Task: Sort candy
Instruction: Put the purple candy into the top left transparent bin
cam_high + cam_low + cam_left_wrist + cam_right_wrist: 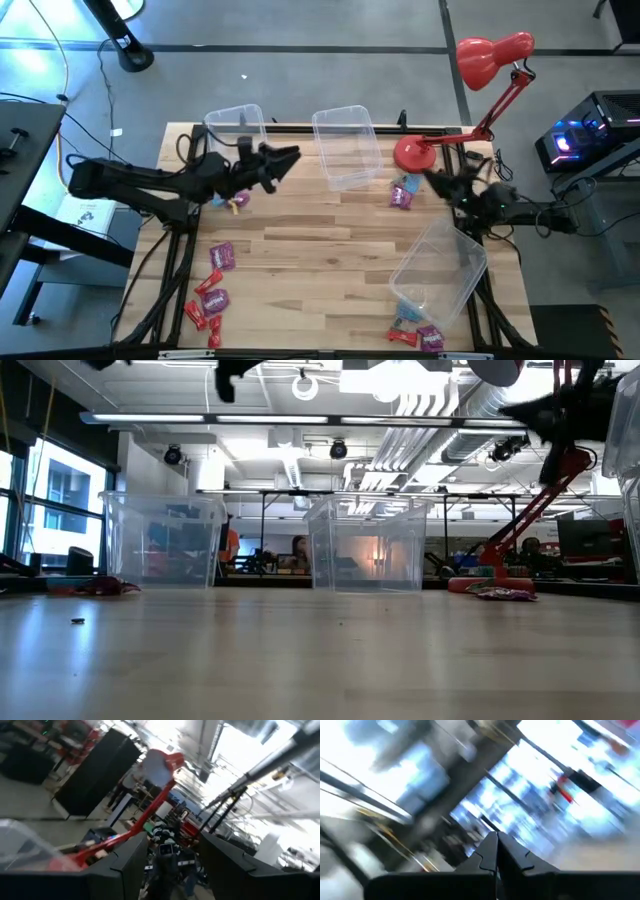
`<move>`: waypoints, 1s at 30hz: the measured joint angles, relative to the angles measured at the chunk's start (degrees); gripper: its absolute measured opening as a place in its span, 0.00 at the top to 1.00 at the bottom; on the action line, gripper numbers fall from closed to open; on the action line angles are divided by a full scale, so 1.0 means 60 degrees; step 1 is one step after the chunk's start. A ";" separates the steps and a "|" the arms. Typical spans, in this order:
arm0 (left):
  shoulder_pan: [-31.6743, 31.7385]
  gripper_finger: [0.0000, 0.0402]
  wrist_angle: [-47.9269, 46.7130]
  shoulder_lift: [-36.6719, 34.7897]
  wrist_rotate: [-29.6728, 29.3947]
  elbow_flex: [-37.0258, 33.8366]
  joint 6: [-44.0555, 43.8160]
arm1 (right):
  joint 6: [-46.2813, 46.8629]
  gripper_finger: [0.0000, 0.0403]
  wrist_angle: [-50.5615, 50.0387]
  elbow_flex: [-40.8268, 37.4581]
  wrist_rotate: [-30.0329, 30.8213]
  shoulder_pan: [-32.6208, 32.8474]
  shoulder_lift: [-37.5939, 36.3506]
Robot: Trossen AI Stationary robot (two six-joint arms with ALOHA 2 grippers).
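Note:
Candy lies in several groups on the wooden table: red and magenta pieces (213, 288) near the left near corner, a few pieces (235, 201) under the left arm, blue and magenta packets (403, 192) by the lamp base, and more (418, 334) at the mouth of the near right bin. My left gripper (287, 157) hangs open and empty above the table between the two far bins; it is raised high in the low view (232, 374). My right gripper (432, 180) is shut, holds nothing that I can see, and hovers beside the lamp base.
Two clear bins stand at the far edge, one on the left (238, 124) and one in the middle (348, 146). A third clear bin (440, 268) lies at a slant near the right near corner. A red desk lamp (494, 56) has its base (412, 153) on the far right.

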 joint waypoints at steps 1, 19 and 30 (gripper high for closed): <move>0.0024 0.57 0.0002 0.0134 0.0086 0.0230 0.0132 | -0.0431 1.00 0.0748 0.0000 -0.0077 0.0000 0.0000; -0.0210 0.57 -0.5738 -0.0954 0.5055 0.3419 0.1503 | -0.3409 1.00 0.1904 0.4275 -0.2356 0.0004 0.3856; -0.1741 0.57 -1.0520 -0.2122 0.3916 0.3420 0.0858 | -0.2091 1.00 -0.1319 0.7683 -0.2646 -0.0002 0.8019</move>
